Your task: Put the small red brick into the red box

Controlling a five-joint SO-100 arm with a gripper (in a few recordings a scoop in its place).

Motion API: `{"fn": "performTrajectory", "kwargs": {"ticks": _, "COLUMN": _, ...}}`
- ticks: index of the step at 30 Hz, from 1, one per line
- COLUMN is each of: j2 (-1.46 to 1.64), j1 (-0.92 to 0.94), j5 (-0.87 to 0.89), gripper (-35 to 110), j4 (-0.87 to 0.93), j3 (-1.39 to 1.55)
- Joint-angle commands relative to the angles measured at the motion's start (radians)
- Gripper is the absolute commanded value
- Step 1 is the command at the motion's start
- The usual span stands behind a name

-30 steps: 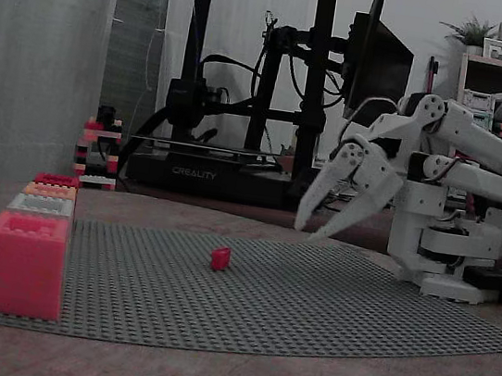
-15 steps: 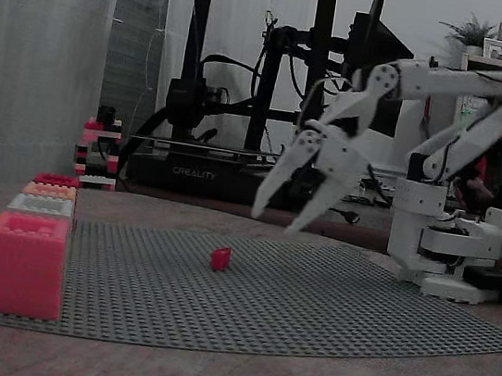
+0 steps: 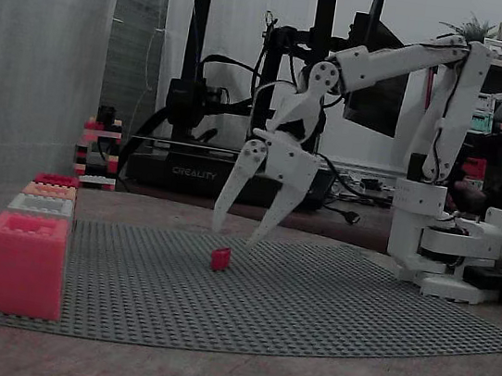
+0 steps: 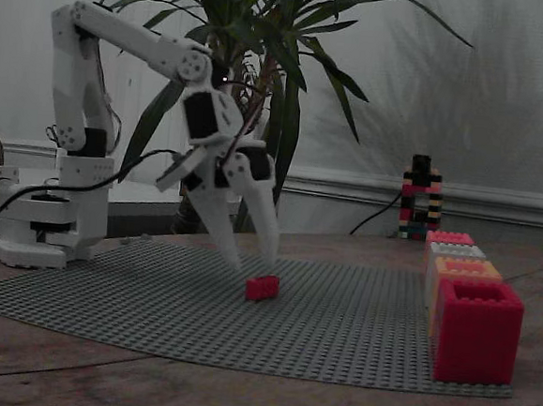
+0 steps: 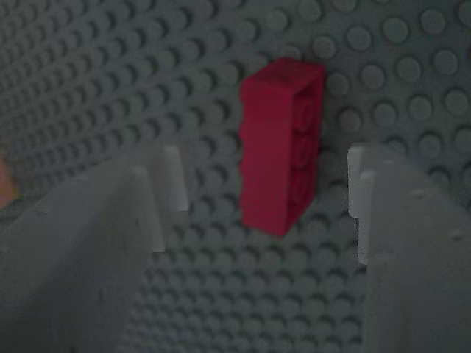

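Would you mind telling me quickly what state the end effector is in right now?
End effector: open and empty, fingers spread above the small red brick, which lies on the grey baseplate.

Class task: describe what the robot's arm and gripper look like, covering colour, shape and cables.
The arm is white, built of boxy plastic segments with dark motor blocks at the joints, on a white base. Thin black cables run along it. The gripper has two long white jaws tapering to points.
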Motion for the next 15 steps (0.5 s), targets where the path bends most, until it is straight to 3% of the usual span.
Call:
{"fn": "performTrajectory", "kwargs": {"ticks": 1, "j2": -0.029, "j1": 0.011, "j5": 0.021, "gripper": 20, "j4": 0.005, "j3": -0.087}}
{"fn": "performTrajectory", "kwargs": {"ticks": 11, "j2": -0.169, "j1": 0.011, "j5": 0.038, "gripper": 17, "j4": -0.014, "j3": -0.167}}
{"fn": "performTrajectory", "kwargs": {"ticks": 15, "j2": -0.184, "j1": 0.011, "j5": 0.037, "gripper": 5, "j4": -0.015, "j3": -0.187}}
